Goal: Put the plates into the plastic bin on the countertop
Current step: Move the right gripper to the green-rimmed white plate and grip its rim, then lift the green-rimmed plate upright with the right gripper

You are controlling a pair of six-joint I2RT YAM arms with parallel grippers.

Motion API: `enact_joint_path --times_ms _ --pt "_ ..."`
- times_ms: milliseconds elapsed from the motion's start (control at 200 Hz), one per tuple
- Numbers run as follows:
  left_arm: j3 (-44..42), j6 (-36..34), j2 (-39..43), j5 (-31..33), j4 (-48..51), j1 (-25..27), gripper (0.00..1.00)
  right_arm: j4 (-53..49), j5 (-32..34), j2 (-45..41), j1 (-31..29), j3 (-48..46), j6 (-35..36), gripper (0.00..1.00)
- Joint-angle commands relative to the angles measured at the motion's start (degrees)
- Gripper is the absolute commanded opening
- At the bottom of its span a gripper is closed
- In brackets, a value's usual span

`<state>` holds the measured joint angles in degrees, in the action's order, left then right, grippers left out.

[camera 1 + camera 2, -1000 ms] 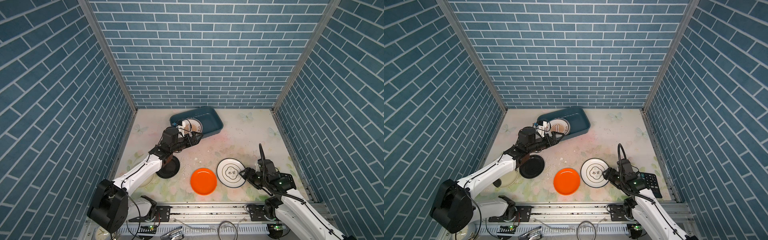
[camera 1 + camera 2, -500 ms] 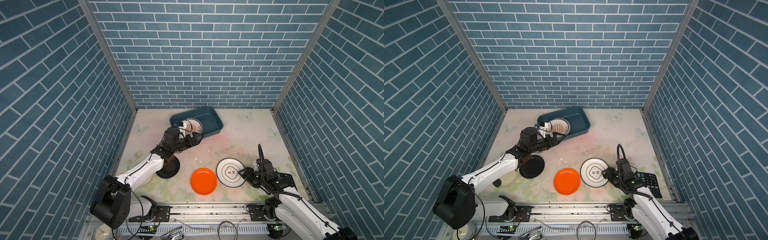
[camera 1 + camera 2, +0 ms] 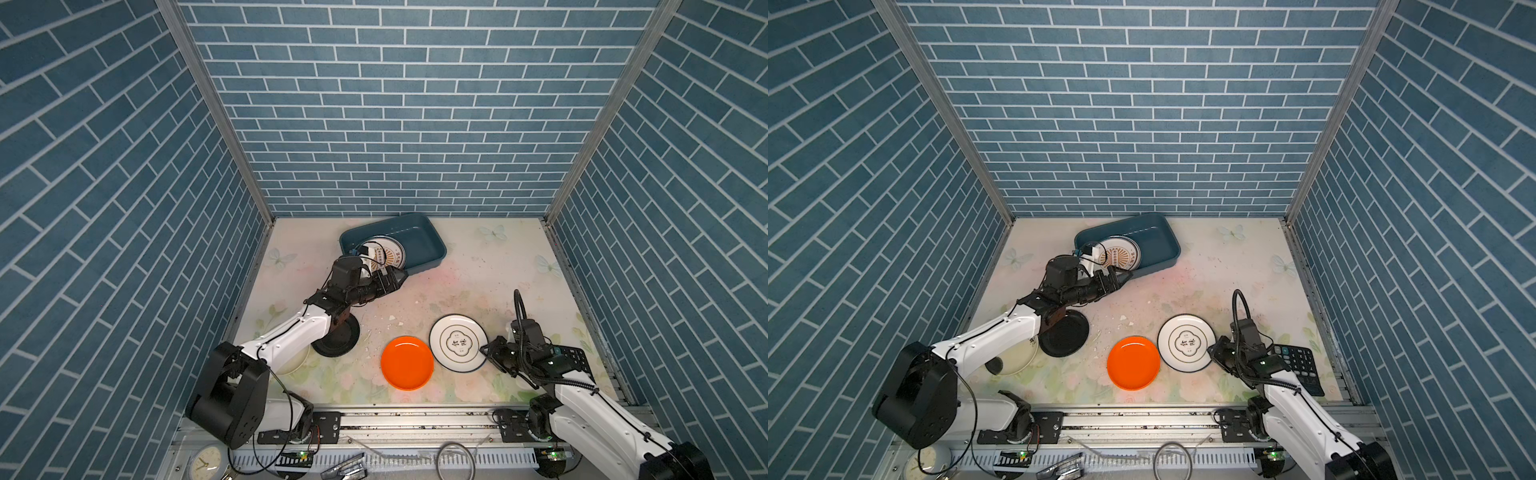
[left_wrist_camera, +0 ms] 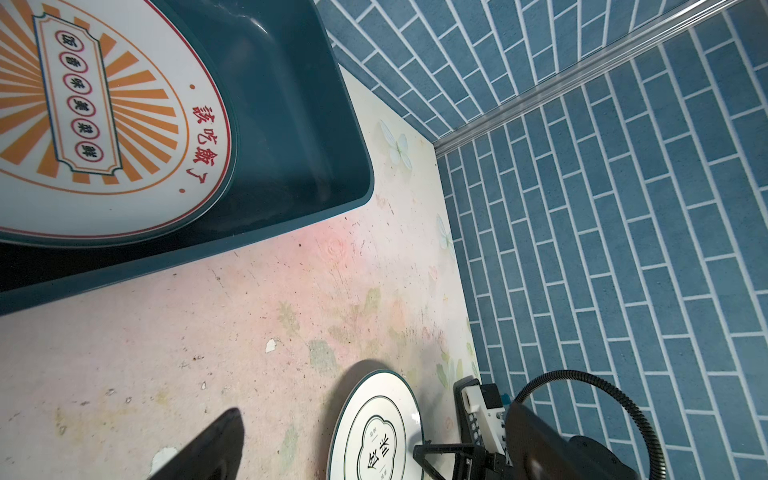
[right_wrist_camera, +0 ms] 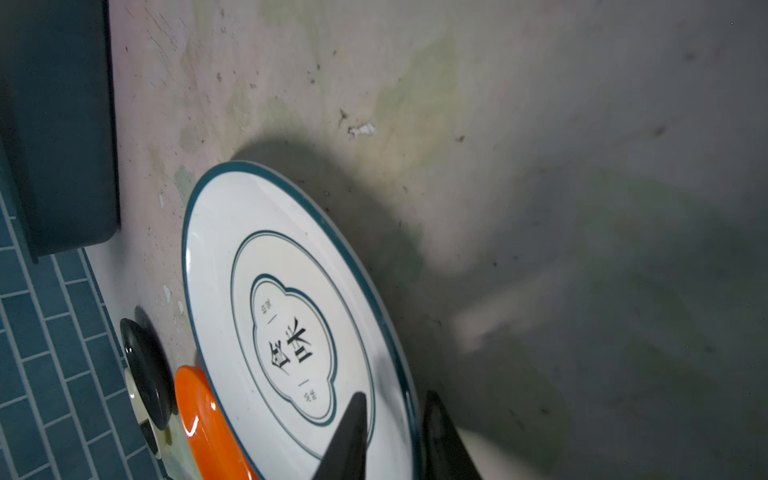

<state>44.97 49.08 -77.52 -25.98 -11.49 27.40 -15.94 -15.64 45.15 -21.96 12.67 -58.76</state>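
The dark teal plastic bin (image 3: 419, 232) (image 3: 1154, 232) stands at the back of the countertop (image 3: 478, 286) with a sunburst plate (image 3: 390, 254) (image 4: 104, 124) inside. My left gripper (image 3: 395, 279) (image 3: 1121, 277) (image 4: 376, 409) hovers open and empty by the bin's front wall. A white teal-rimmed plate (image 3: 457, 343) (image 3: 1187, 342) (image 5: 282, 316) lies flat at the front. My right gripper (image 3: 484, 353) (image 3: 1212, 351) (image 5: 392, 399) is closing on its rim, one finger over the plate, one outside. An orange plate (image 3: 407, 363) (image 5: 208, 424) touches it, and a black plate (image 3: 336, 338) lies left.
A cream plate (image 3: 1017, 359) lies partly under my left arm. A black calculator (image 3: 571, 359) (image 3: 1300, 365) sits to the right of my right gripper. A white clock (image 3: 205, 463) rests on the front rail. Blue brick walls close in three sides.
My right gripper's jaws have closed in on the white plate's rim. My left gripper has barely moved by the bin, still open.
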Motion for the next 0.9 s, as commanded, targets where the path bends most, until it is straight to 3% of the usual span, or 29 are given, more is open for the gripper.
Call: enact_joint_path --times_ms 0,895 --pt "-0.23 -0.48 -0.53 0.14 -0.73 0.29 1.00 0.69 1.84 0.71 -0.01 -0.34 -1.63 0.21" --pt "0.01 -0.72 -2.32 0.38 -0.57 0.33 1.00 -0.92 6.83 -2.63 0.00 -0.48 -4.56 0.04"
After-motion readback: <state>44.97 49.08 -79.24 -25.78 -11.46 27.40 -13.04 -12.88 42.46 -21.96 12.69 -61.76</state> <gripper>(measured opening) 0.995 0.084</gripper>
